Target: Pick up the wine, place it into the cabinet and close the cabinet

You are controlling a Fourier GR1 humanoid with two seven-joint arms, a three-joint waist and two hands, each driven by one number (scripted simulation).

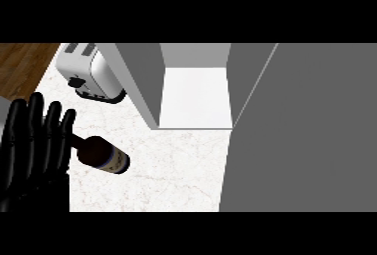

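A dark wine bottle (101,156) with a pale label band sits on the white marble counter (177,174), its neck pointing up-left. My left hand (33,149) shows at the left edge, open, fingers straight and pointing up. The bottle's neck ends right beside these fingers, and I cannot tell if they touch. The cabinet (195,94) stands open at the top centre, its white inside bare, with grey side walls. My right hand does not show.
A white toaster (92,72) stands at the back left, next to the cabinet's left wall. A broad grey panel (309,129), seemingly the cabinet's open door, fills the right side. Brown wooden floor (22,64) lies beyond the counter's left edge.
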